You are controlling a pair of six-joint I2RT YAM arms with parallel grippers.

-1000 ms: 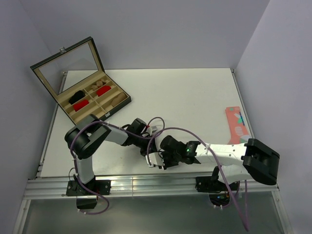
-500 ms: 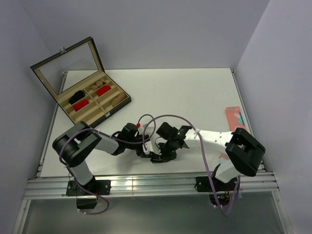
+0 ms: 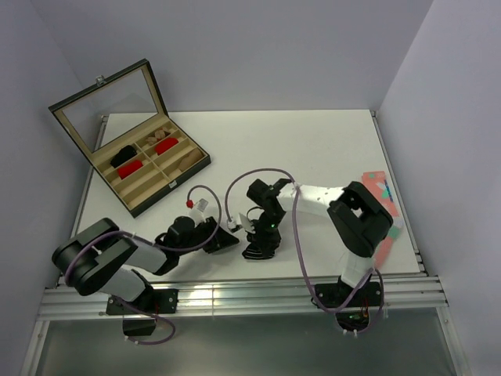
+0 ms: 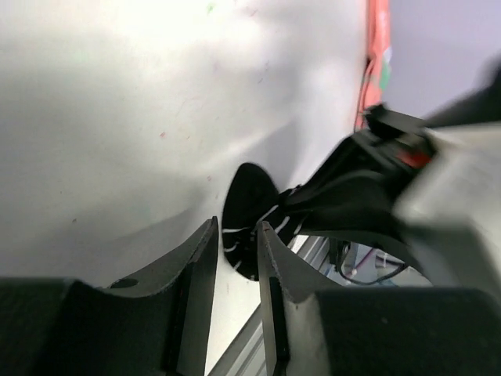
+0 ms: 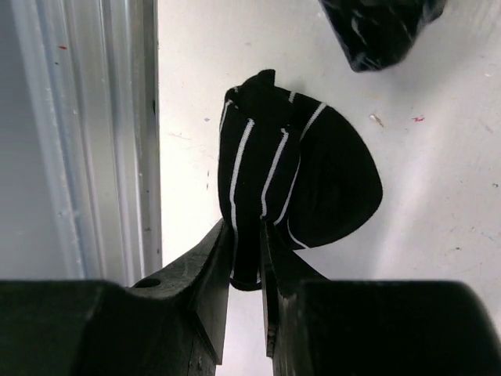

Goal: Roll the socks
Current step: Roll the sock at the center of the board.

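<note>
The black striped sock (image 5: 297, 172) lies bunched on the white table (image 3: 313, 149) close to its near edge, just beside the metal rail (image 5: 94, 117). It is a soft knit, folded into a rounded lump, with thin white lines curving over the folds.

The right gripper (image 5: 246, 227) has its dark, wedge-shaped fingers almost together, pinching a fold at the sock's edge; the rest of the lump bulges out past the fingertips.

The left gripper (image 4: 237, 225) comes at the sock from the other side. Its fingers stand only a narrow slit apart and striped fabric shows in that slit, but whether they pinch it cannot be told.

Well apart, a flat coral-pink sock (image 3: 376, 188) lies by the table's right edge, and an open compartmented box (image 3: 168, 186) sits at the far left.
</note>
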